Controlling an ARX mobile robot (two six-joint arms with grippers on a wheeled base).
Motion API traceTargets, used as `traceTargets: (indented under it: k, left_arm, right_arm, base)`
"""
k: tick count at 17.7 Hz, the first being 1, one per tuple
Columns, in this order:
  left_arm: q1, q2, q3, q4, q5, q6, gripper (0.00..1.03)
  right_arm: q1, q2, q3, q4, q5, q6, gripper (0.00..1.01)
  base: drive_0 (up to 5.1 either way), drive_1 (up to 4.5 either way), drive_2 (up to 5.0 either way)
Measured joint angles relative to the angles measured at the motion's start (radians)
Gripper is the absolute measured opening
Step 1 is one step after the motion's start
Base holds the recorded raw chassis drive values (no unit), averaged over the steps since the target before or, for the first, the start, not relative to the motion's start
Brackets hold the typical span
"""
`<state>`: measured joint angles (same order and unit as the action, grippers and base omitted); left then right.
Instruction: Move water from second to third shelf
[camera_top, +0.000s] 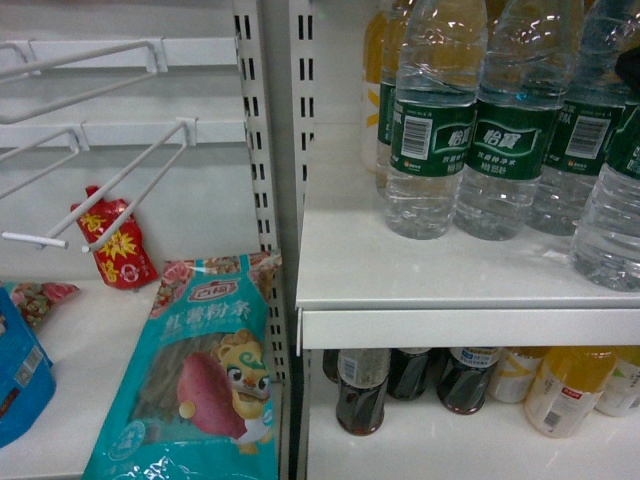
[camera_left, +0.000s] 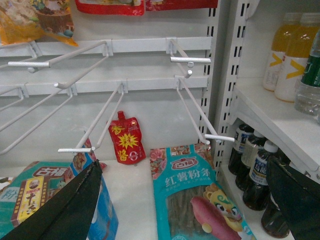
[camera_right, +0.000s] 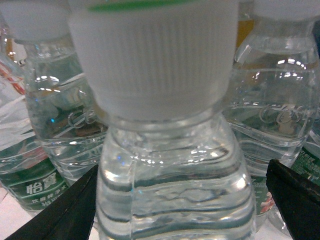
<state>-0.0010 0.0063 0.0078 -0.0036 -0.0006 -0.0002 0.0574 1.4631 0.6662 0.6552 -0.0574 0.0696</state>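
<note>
Left pincer: your left gripper (camera_left: 185, 200) hangs spread wide with nothing between its dark fingers (camera_left: 65, 210), facing the peg-hook bay and the teal sweet-potato noodle bag (camera_left: 195, 200), away from the bottles.
Right pincer: your right gripper (camera_right: 182, 200) is released, one finger on each side of a water bottle (camera_right: 175, 195) just below its white ribbed cap (camera_right: 155, 55); neither finger (camera_right: 60, 210) looks to be touching the plastic.
Water: the green-labelled bottles (camera_top: 430, 120) all stand upright in a tight group on the white shelf (camera_top: 460, 290), with dark cola bottles (camera_top: 360, 390) and yellow drinks (camera_top: 565, 390) on the shelf below.
Progress: you have nothing lifted yet; the approach looks done, while gripping, carrying and setting down remain.
Arm pose: your right wrist sits level at neck height, aimed straight at the bottle; in the head view only a dark edge at far right hints at that arm.
</note>
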Motion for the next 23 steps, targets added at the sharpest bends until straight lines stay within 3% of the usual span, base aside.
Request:
traceTargets:
  k: [7,10,14,15,16,17,23]
  left_arm:
    - [0.0,0.0,0.0,0.0,0.0,0.0,0.98]
    - [0.0,0.0,0.0,0.0,0.0,0.0,0.98]
    - [0.0,0.0,0.0,0.0,0.0,0.0,0.98]
    - [0.0,0.0,0.0,0.0,0.0,0.0,0.98]
    - [0.0,0.0,0.0,0.0,0.0,0.0,0.98]
    - [0.0,0.0,0.0,0.0,0.0,0.0,0.98]
    - [0.0,0.0,0.0,0.0,0.0,0.0,0.98]
  right_arm:
    - [-0.021,-0.154,-0.069,-0.102,-0.027,-0.018,0.98]
    - [-0.023,-0.324,-0.122,-0.19,-0.044,-0.027,0.98]
    - [-0.007,-0.569,-0.184,-0.325,-0.02,-0.039,0.97]
    - [-0.03,-0.742,-0.27,-0.354,0.043,-0.057,0.78]
    - [-0.058,-1.039,-0.381,-0.545,0.058,-0.064,0.4]
    - [-0.058,-1.133,-0.456,-0.525,0.058,-0.063,0.05]
    - [-0.058,-1.227,-0.562,-0.524,0.058,-0.067,0.02]
  base:
    - [0.0,0.0,0.0]
    - [0.0,0.0,0.0]
    - [0.0,0.0,0.0]
    - [0.0,0.0,0.0]
    - [0.0,0.0,0.0]
    - [0.0,0.0,0.0]
    - [0.0,0.0,0.0]
